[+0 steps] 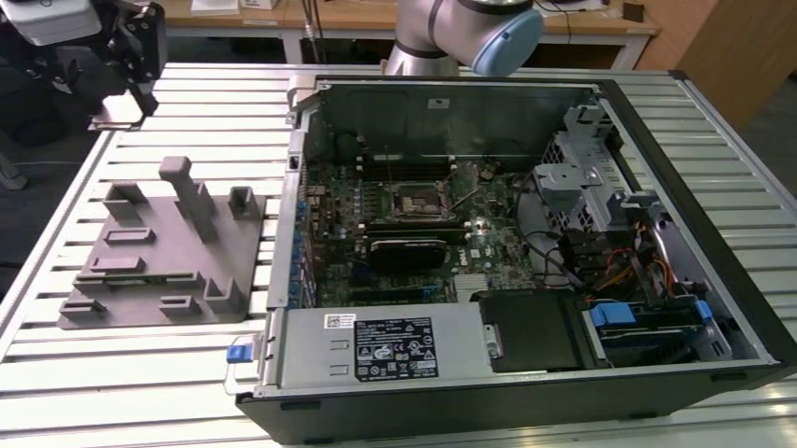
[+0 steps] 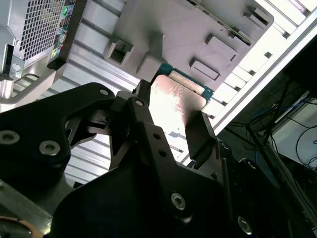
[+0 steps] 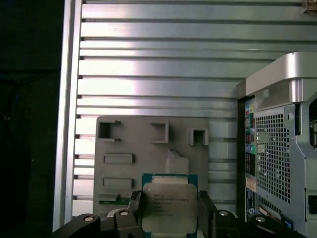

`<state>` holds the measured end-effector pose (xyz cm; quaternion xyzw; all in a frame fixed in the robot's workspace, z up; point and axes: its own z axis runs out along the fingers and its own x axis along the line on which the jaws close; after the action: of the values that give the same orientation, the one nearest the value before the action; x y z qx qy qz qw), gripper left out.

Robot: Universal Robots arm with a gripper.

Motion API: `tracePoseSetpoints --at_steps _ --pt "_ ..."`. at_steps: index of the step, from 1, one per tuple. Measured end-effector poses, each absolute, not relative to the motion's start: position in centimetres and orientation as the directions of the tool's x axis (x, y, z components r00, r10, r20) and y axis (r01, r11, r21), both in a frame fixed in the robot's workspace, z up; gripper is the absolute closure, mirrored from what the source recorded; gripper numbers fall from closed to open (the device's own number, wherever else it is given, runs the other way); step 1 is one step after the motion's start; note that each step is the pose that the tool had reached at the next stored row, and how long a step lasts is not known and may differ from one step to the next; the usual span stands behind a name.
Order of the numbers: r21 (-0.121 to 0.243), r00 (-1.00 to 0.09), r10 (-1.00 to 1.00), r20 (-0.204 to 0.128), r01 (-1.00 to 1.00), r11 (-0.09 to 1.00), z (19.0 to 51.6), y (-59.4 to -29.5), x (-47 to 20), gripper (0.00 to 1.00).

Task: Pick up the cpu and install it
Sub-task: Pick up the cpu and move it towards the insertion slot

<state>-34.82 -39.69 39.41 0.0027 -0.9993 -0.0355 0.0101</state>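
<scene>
While pinched by opposite edges between black fingers of claw, cpu hangs above slatted tabletop, silver top showing in first wrist view; grey holder block lies beneath, near tabletop edge; computer case beside block.

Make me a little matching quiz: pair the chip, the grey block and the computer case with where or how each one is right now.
Things:
1. cpu
2. holder block
3. computer case

States:
A. open, lying on its side on the table
B. held in the gripper
C. flat on the table, at the exterior view's left of the case

Pairs: 1-B, 2-C, 3-A
</scene>
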Motion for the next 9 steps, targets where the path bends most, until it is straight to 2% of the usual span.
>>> tracePoseSetpoints --at_steps 9 --pt "0.071 -1.000 -0.006 0.020 -0.005 0.997 39.4 -39.6 -33.3 0.47"
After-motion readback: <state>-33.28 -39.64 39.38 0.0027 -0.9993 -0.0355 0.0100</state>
